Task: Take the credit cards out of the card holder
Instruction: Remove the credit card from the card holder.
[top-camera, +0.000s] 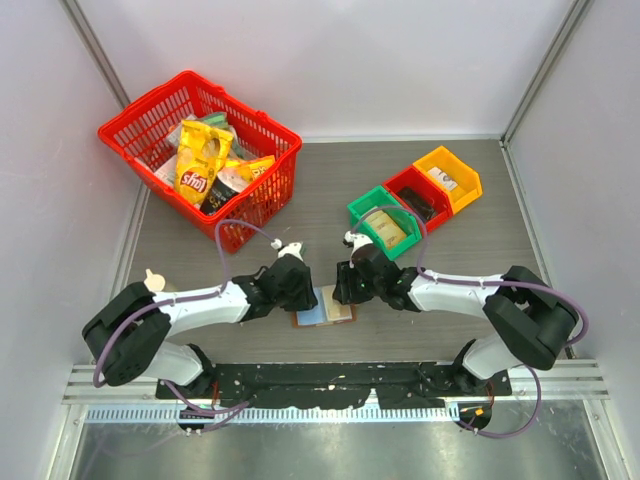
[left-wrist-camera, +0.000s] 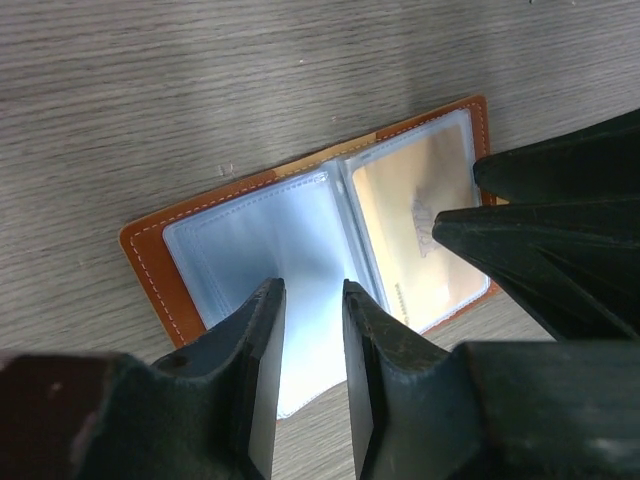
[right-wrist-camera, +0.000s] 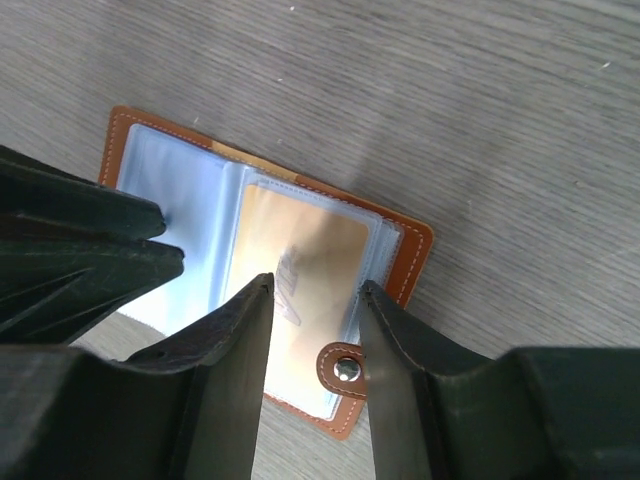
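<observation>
The card holder (top-camera: 318, 312) lies open and flat on the table between my two grippers. In the left wrist view its brown leather rim (left-wrist-camera: 148, 262) frames a pale blue-grey sleeve, and a tan credit card (left-wrist-camera: 415, 225) sits inside the other clear sleeve. My left gripper (left-wrist-camera: 310, 298) is open, its fingers over the blue-grey side. My right gripper (right-wrist-camera: 315, 288) is open over the card (right-wrist-camera: 305, 250), with the brown snap tab (right-wrist-camera: 343, 370) between its fingers. Each gripper's fingers show in the other's view. Whether the fingertips touch the sleeves is unclear.
A red basket (top-camera: 130, 125) with yellow snack bags stands at the back left. Green (top-camera: 362, 208), red (top-camera: 400, 183) and orange (top-camera: 440, 160) bins stand in a row at the back right. White walls close in both sides.
</observation>
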